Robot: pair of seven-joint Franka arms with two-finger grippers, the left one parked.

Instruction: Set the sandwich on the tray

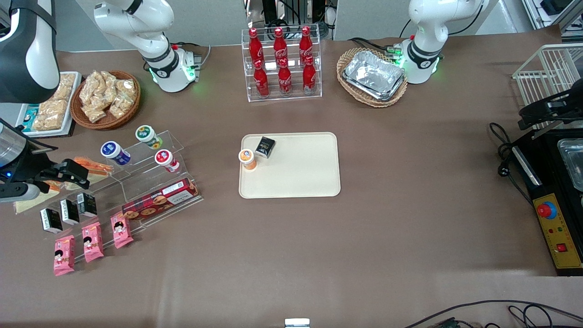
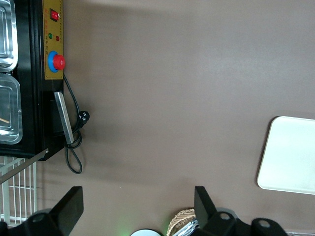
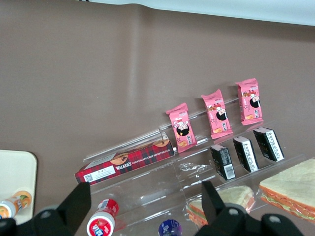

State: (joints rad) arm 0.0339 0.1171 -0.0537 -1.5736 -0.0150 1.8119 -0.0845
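Observation:
The sandwich (image 1: 28, 203) is a pale cream wedge in clear wrap at the working arm's end of the table; in the right wrist view (image 3: 291, 192) it shows a red and green filling stripe. A second wedge with a brighter orange edge (image 1: 92, 165) (image 3: 222, 202) lies beside it. The cream-beige tray (image 1: 300, 182) lies mid-table; its corner shows in the right wrist view (image 3: 17, 172). My gripper (image 1: 69, 175) (image 3: 145, 192) is open and empty, hovering above the clear display stand (image 1: 150, 182) beside the wedges and touching nothing.
The tray holds an orange-lidded cup (image 1: 246, 158) and a black carton (image 1: 265, 146) at one corner. The stand carries small tubs (image 1: 165, 159), a red cookie box (image 1: 159, 200), black cartons (image 1: 69, 211) and pink snack packs (image 1: 92, 241). Cola bottles (image 1: 283, 64) and baskets stand farthest from the camera.

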